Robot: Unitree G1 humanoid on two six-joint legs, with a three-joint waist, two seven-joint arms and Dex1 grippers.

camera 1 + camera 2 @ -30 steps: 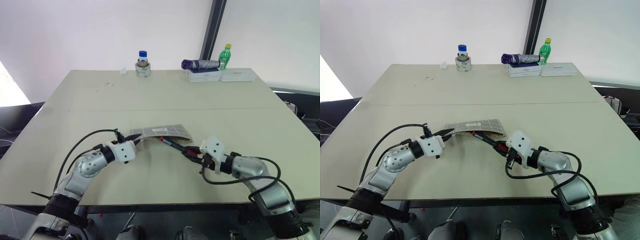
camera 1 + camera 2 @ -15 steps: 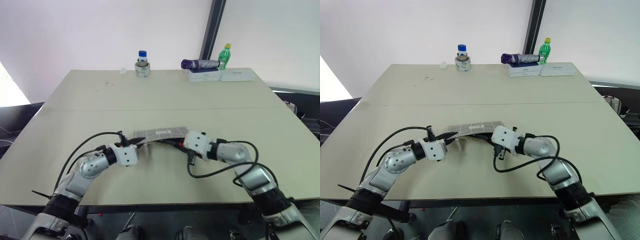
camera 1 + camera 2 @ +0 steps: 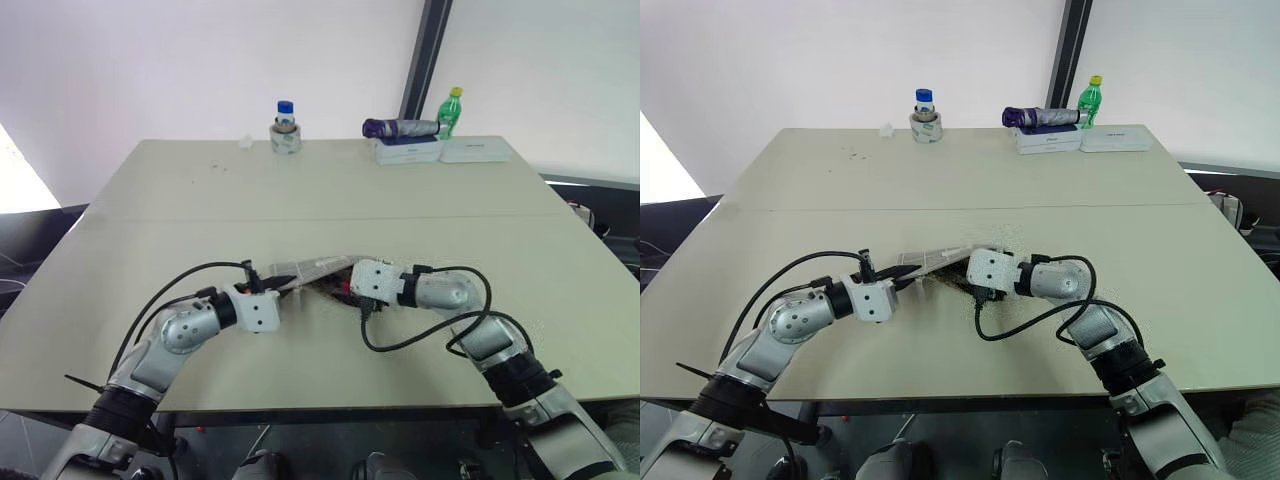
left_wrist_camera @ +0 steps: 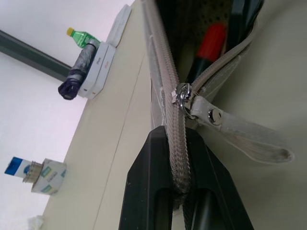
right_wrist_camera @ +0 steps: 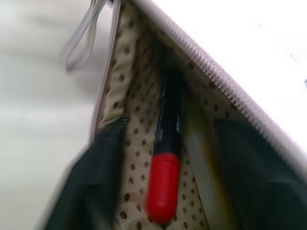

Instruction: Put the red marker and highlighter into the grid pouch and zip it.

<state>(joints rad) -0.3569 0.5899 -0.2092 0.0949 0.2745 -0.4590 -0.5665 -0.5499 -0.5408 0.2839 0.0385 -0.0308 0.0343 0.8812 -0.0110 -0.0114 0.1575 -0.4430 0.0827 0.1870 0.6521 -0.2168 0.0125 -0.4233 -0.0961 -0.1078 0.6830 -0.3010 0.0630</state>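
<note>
Right wrist view: the slim red marker with a black section (image 5: 164, 177) lies loose inside the flat grey grid-lined fabric pouch (image 3: 312, 270), on its dotted beige lining. The right gripper (image 5: 168, 191) has its two black fingers (image 5: 98, 177) spread apart on either side of the marker, neither touching it as far as can be seen. A pale yellowish shape beside the marker may be the stubby yellow highlighter; too blurred to confirm.

Change over the last second: the right gripper carried the marker in from the near-right of the pouch, clamped on it, pushed into the open mouth, and has now let go. Judgement: marker delivered; the highlighter's place is unconfirmed, and the zip is still open.

Left wrist view: the left gripper (image 4: 178, 187) is clamped together on the zip tape of one pouch lip, holding the mouth up and open. The metal slider with its clear, flat pull strap (image 4: 240, 132) sits just beyond the fingertips; the marker's red end (image 4: 211, 43) shows in the gap past the slider.

Head views: the pouch lies near the middle of the tabletop (image 3: 330, 190), toward its near edge, between the two grippers. The right gripper must back out of the mouth before zipping.
</note>
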